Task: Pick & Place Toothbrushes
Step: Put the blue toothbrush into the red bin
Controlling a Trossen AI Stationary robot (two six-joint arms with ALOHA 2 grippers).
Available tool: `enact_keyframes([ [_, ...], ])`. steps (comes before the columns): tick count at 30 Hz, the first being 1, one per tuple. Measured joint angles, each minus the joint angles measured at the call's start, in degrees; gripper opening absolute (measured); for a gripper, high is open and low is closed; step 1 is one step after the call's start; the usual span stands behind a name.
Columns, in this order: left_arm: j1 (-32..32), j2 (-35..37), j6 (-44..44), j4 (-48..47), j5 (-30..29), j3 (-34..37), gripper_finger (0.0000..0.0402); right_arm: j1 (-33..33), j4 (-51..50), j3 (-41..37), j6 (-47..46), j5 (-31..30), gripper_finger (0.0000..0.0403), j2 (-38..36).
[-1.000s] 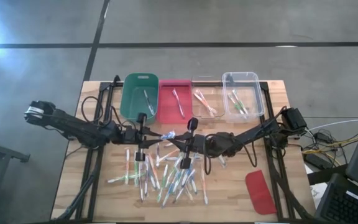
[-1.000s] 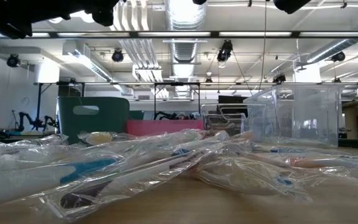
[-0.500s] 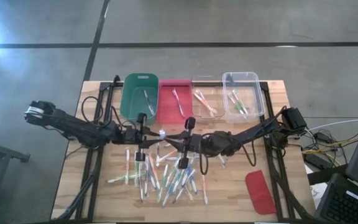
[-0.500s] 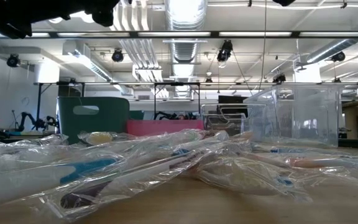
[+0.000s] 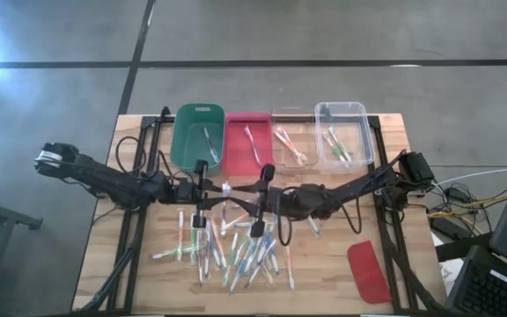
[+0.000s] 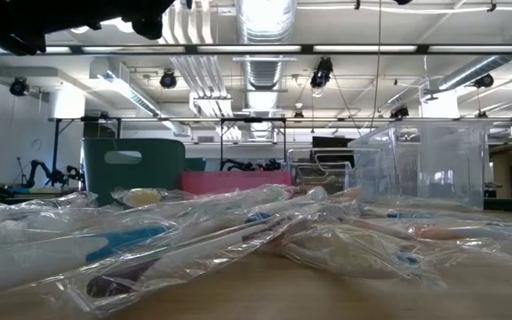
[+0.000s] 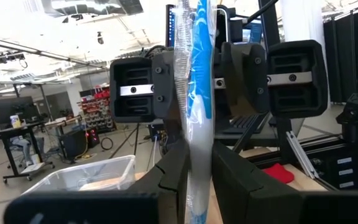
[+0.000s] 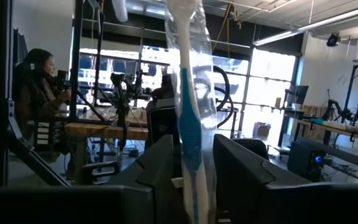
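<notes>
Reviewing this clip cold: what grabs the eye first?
The two grippers meet above the table's middle, a wrapped blue toothbrush standing between the left gripper's fingers and facing the right gripper. Below them sprawls a loose pile of toothbrushes, with four bins lined along the far edge.

The high view looks straight down from well above the desk [image 5: 130,132], taking in its whole top, both arms and the floor around it. The low view sits at desk-top height, close behind the wrapped toothbrushes [image 6: 194,236], facing level across them toward the bins [image 6: 132,169] and the room beyond. Each wrist view looks forward past its own fingers [image 7: 173,177]; both share one blue toothbrush [image 7: 199,74] seen up close, and the left wrist view faces the other arm.
</notes>
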State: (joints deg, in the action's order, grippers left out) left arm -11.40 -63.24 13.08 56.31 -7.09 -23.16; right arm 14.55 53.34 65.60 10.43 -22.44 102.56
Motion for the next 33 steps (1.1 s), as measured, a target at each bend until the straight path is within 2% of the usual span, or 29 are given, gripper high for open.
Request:
enact_keyframes([
  [8, 0.0, 0.0, 0.0, -0.2, -0.1, 0.0, 0.0062, -0.9, -0.7, 0.5, -1.4, 0.0, 0.0141, 0.0],
  [13, 0.0, 0.0, 0.0, -0.3, -0.1, 0.0, 0.0062, -1.0, -0.9, 0.5, -1.5, 0.0, 0.0140, 0.0],
  [18, 0.1, 0.0, 0.0, -0.9, -0.3, 0.0, 0.0062, -1.1, -1.5, 0.5, -1.5, 0.0, 0.0115, 0.0],
  [28, 0.1, 0.0, -0.2, -2.4, -0.3, 0.0, 0.0062, -1.1, -3.6, 0.5, -1.3, 0.1, 0.0034, 0.0],
  [33, 0.0, 0.0, 0.1, -2.4, 0.1, 0.0, 0.0060, -1.1, -3.7, 0.5, -1.6, 0.0, 0.0016, 0.0],
])
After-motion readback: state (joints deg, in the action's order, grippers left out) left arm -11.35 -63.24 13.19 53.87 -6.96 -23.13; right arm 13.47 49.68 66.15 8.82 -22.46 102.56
